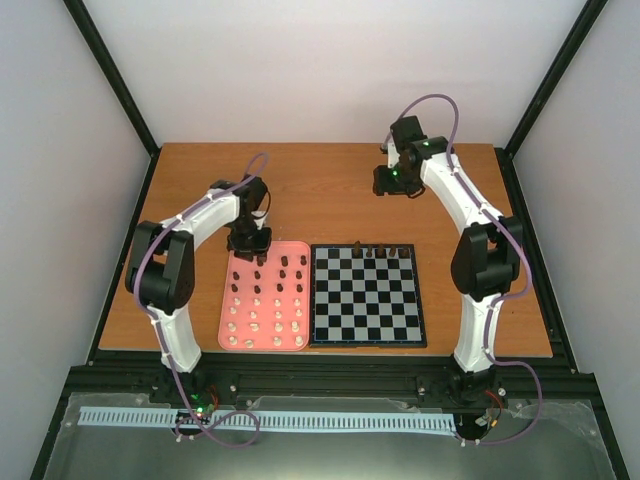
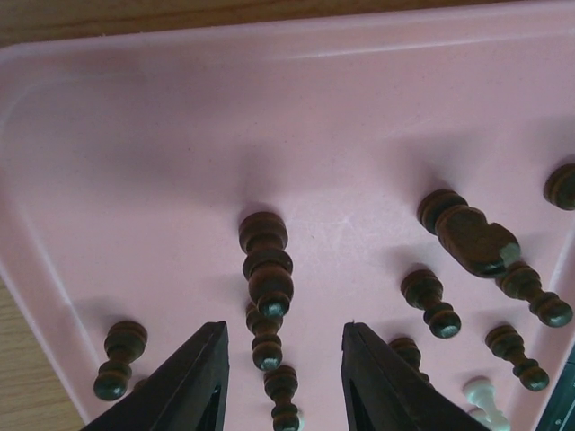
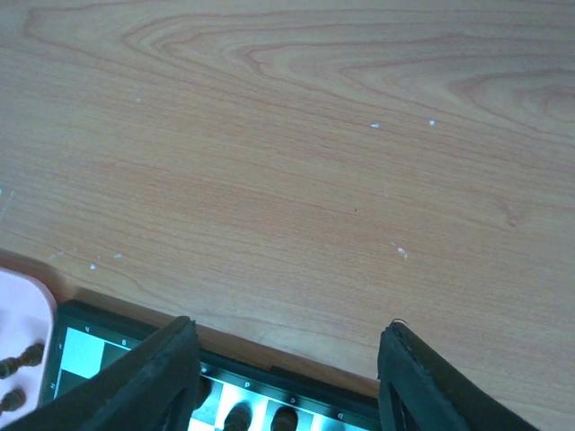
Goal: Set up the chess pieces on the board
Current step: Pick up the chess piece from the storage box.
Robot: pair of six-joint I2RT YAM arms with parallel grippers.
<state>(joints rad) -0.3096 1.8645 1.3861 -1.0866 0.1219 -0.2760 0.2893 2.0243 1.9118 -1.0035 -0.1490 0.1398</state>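
Board [image 1: 365,295]: few dark chess pieces [image 1: 383,251] on far row; most wait in pink tray [image 2: 269,117]. Left jaws spread astride a dark tray piece; right jaws spread, empty, over bench [image 1: 330,200].

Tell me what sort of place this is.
Probably a robotics lab test cell: a wooden table walled in by white panels and a black frame, a left arm and right arm bolted at its near edge, and a chessboard beside a pink tray of pieces.

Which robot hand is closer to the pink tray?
Left. The left gripper hangs over the pink tray, at its far end; the right gripper is over the table, past the board.
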